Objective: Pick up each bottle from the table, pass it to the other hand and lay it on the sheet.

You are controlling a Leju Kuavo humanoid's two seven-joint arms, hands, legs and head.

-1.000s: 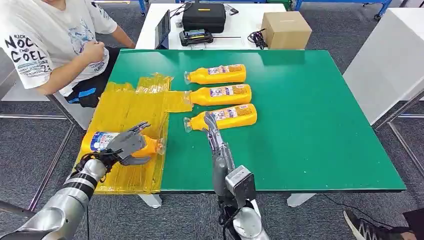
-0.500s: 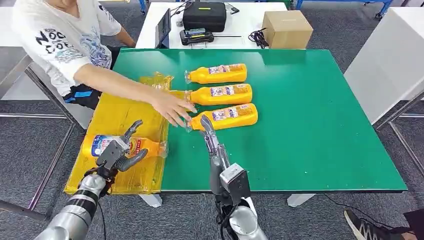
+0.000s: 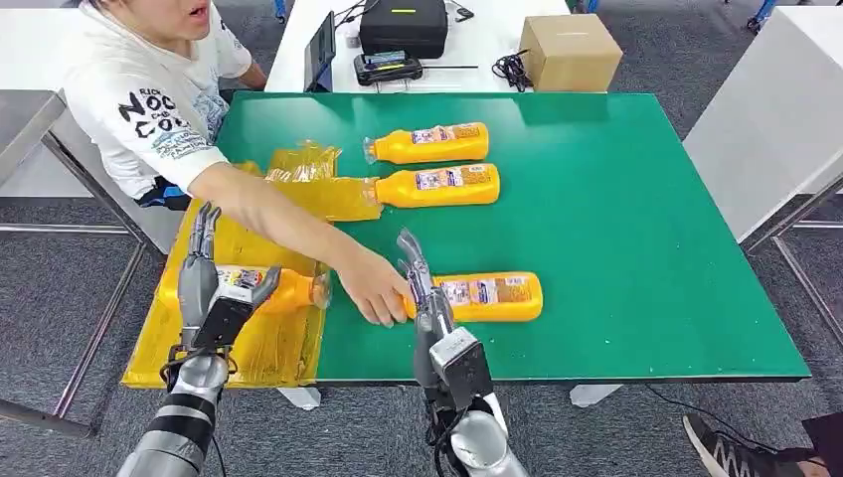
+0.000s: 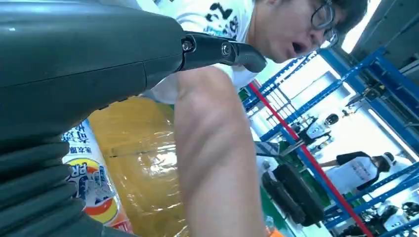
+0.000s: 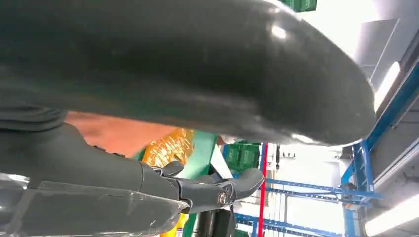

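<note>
The nearest bottle point(image 3: 487, 296) lay lengthwise along the table's point(image 3: 636, 199) front edge, cap toward a person's hand point(image 3: 373, 288), touching the right hand point(image 3: 418, 278), whose fingers were straight and holding nothing; the left hand point(image 3: 204, 283), fingers apart, hung over the sheet point(image 3: 249, 234).

Black print on the person's white T-shirt point(image 3: 149, 109), head view: "RICK", "NOC", "COE" legible, rest lost in the folds. Left wrist view: bottle label point(image 4: 96, 190) carries large dark blue letters "PR" on a white and orange field plus small characters, too blurred to read. Labels on the three bottles on the green tabletop point(image 3: 636, 179) (far point(image 3: 427, 144), middle point(image 3: 437, 186), near point(image 3: 477, 295)): blue and white patches, print too small to read. Cardboard box point(image 3: 569, 52) with no readable marking.
</note>
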